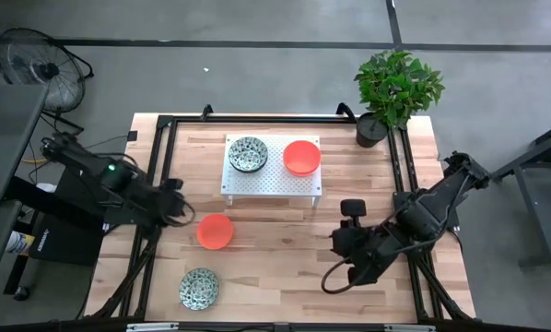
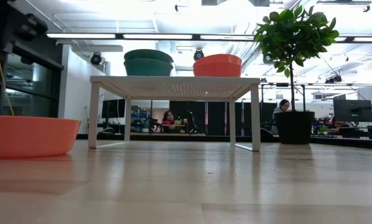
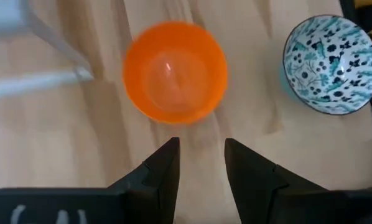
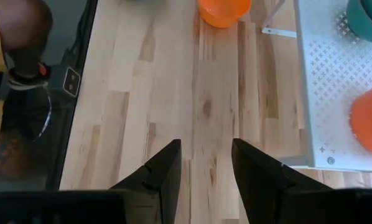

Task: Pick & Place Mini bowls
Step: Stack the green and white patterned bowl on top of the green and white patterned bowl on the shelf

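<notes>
Three mini bowls stand on a white perforated stand (image 1: 271, 184): two nested speckled ones (image 1: 247, 154) and an orange-red one (image 1: 301, 157). Another orange-red bowl (image 1: 215, 231) rests on its base on the table, and another speckled bowl (image 1: 199, 289) sits near the near edge. My left gripper (image 1: 185, 214) hovers open just left of the orange-red table bowl (image 3: 175, 71), which lies ahead of its fingertips (image 3: 201, 149). My right gripper (image 1: 340, 242) is open (image 4: 206, 152) over bare wood right of centre, near the stand's near right leg. Other bowls are out of view.
A black plant pot (image 1: 370, 131) with a leafy plant stands at the table's far right corner. A black frame (image 1: 165, 129) runs along the table's sides. A fan (image 1: 38, 63) stands off the table's far left. Bare wood (image 1: 275, 267) lies between the arms.
</notes>
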